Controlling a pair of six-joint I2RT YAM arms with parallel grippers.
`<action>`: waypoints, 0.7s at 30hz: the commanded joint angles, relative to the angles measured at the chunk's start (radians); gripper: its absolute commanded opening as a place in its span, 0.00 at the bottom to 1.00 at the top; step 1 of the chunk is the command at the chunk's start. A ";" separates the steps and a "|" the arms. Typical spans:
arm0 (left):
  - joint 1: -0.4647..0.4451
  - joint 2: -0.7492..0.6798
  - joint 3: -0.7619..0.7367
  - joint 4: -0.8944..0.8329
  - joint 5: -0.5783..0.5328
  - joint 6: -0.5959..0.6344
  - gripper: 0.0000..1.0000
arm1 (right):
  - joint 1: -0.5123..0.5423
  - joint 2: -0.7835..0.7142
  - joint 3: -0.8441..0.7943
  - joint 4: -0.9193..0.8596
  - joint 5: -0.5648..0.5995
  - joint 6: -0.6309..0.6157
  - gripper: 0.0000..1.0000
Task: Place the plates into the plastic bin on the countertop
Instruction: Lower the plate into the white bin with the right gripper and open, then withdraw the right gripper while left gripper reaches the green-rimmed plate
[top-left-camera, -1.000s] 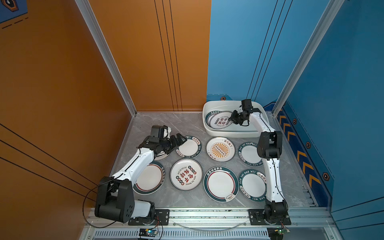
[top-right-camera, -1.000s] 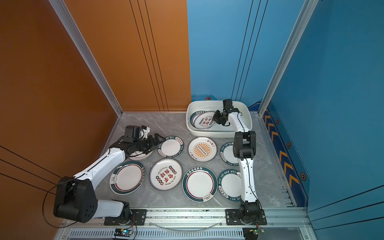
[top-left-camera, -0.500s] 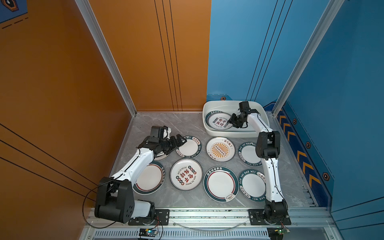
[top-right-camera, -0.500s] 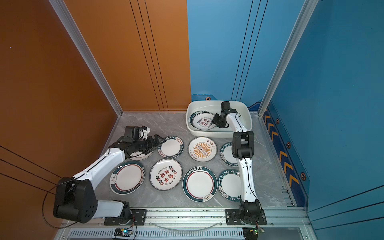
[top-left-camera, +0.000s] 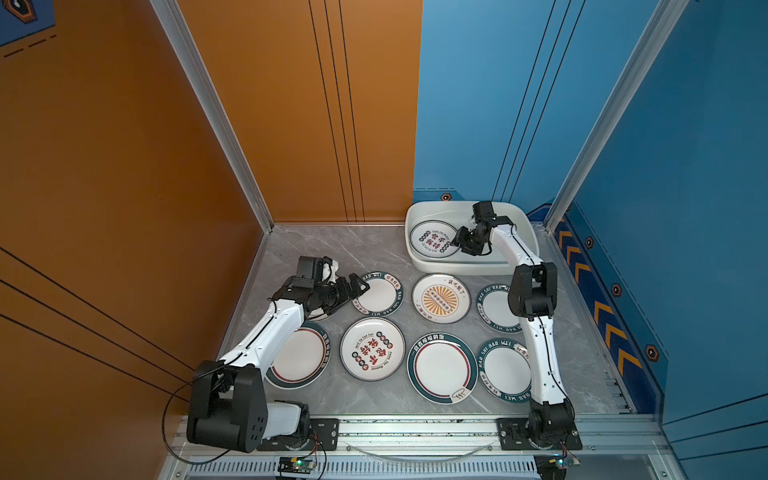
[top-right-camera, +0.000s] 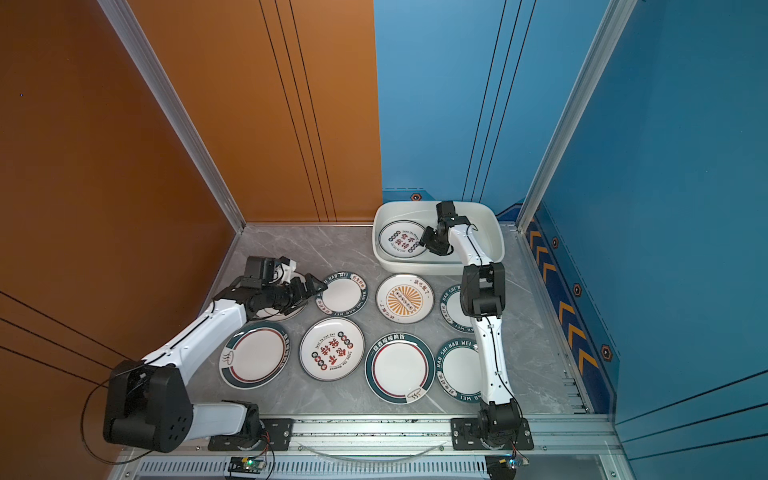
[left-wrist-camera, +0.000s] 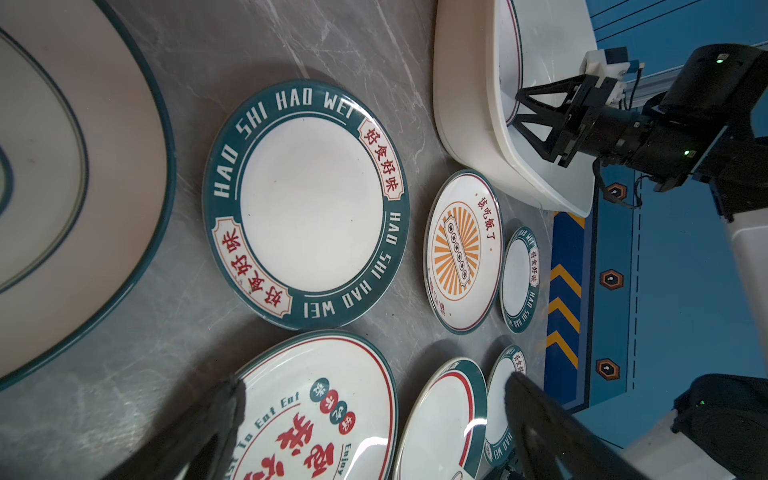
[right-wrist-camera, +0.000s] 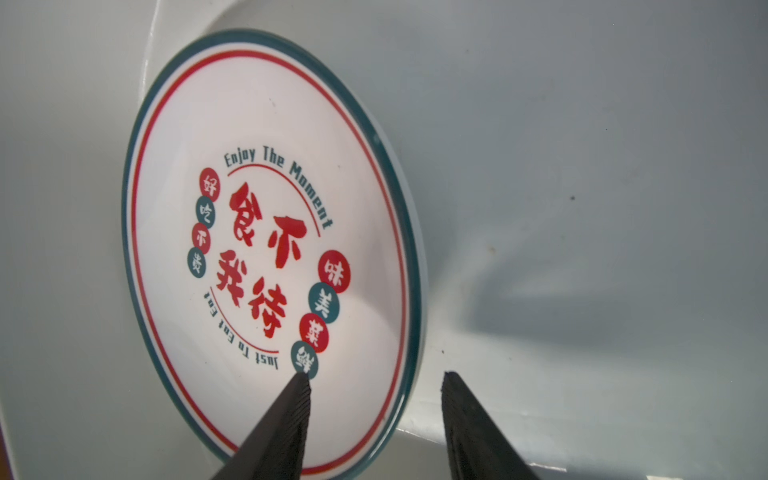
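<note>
The right arm (top-left-camera: 540, 353) rises from the near rail, elbows above the plates on the right and reaches down into the plastic bin (top-left-camera: 457, 269) at the far right corner of the bench (top-left-camera: 332, 245). The right hand (right-wrist-camera: 376, 374) hangs low inside, jaws moderately apart and gripping nothing, astride the rim of the red-character plate (right-wrist-camera: 270, 249): one finger (right-wrist-camera: 291, 415) over its face, the other over bare bin floor. The plate lies flat in the bin's left half; the right half is bare.

The left arm (top-left-camera: 270, 332) stretches low from the near left corner, slanting over a large green-rimmed plate (top-left-camera: 299, 361). The left hand (top-left-camera: 360, 286) is spread wide and empty, fingertips over the left edge of the HAO SHI HAO WEI plate (top-left-camera: 380, 297). The other plates lie in two rows, separate, with narrow strips of marble between; the sunburst plate (top-left-camera: 440, 298) sits just before the bin's near wall. A broad bare strip of bench runs along the far wall, left of the bin.
</note>
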 joint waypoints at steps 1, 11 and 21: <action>0.012 -0.027 -0.026 -0.052 0.000 0.036 0.99 | 0.007 0.014 0.049 -0.025 -0.016 -0.035 0.54; 0.001 -0.047 -0.044 -0.061 -0.023 0.008 0.99 | -0.009 -0.191 -0.051 -0.023 0.080 -0.097 0.54; -0.081 -0.020 -0.085 -0.050 -0.180 -0.094 0.91 | -0.004 -0.534 -0.502 0.150 0.072 -0.073 0.54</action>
